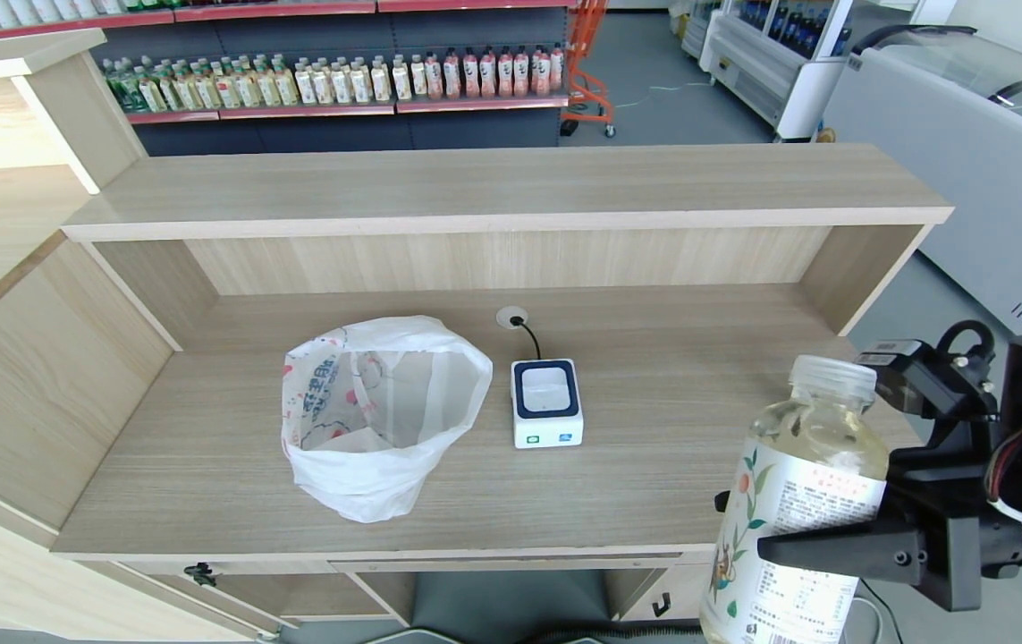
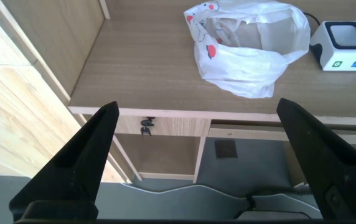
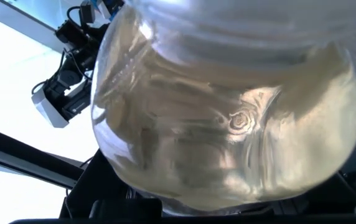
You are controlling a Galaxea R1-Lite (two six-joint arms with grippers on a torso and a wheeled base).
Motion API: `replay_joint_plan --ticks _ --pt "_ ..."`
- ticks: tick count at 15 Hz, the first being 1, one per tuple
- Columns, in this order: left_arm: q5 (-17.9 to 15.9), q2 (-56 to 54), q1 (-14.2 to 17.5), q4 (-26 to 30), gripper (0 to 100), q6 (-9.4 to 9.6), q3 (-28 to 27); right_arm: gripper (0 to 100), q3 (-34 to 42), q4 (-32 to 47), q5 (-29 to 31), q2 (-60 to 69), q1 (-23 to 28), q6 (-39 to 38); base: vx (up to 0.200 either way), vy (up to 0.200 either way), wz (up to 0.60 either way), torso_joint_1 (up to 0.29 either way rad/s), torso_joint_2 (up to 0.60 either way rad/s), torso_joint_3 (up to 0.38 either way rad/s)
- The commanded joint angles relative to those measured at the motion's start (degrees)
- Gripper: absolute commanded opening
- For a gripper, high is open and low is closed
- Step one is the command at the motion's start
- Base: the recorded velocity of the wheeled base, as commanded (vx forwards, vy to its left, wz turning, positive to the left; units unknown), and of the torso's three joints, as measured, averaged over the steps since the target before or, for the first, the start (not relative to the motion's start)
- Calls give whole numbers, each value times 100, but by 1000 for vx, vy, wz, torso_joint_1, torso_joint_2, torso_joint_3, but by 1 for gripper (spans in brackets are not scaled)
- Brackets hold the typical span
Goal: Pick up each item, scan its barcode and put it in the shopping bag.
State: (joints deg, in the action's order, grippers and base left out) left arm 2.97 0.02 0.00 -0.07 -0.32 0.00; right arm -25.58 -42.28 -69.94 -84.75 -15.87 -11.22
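My right gripper [image 1: 819, 528] is shut on a clear drink bottle [image 1: 792, 510] with a white cap and a printed label, held upright off the counter's front right corner. Up close in the right wrist view, the bottle [image 3: 228, 118] shows its pale liquid. A white plastic shopping bag [image 1: 376, 411] stands open on the wooden counter [image 1: 654, 429], with the white barcode scanner [image 1: 546, 402] just to its right. My left gripper [image 2: 196, 162] hangs open above and in front of the counter's front edge, the bag [image 2: 246, 46] and the scanner [image 2: 343, 43] beyond it.
The counter has a raised back ledge [image 1: 502, 192] and side walls. A black cable [image 1: 528, 338] runs from the scanner to a grommet at the back. Store shelves with bottles [image 1: 341, 80] and freezers [image 1: 967, 152] stand behind.
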Motion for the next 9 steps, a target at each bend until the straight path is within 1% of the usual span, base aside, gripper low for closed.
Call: replay_joint_plan --ticks 1,7,9 --pt "1 -2 0 -1 100 -3 0 0 0 -9 -2 11 5 23 0 0 0 0 0 0" --pt "1 -2 0 -1 100 -3 0 0 0 0 15 37 23 84 0 0 0 0 0 0" --pt "1 -2 0 -1 100 -3 0 0 0 0 156 2 119 322 0 0 0 0 0 0"
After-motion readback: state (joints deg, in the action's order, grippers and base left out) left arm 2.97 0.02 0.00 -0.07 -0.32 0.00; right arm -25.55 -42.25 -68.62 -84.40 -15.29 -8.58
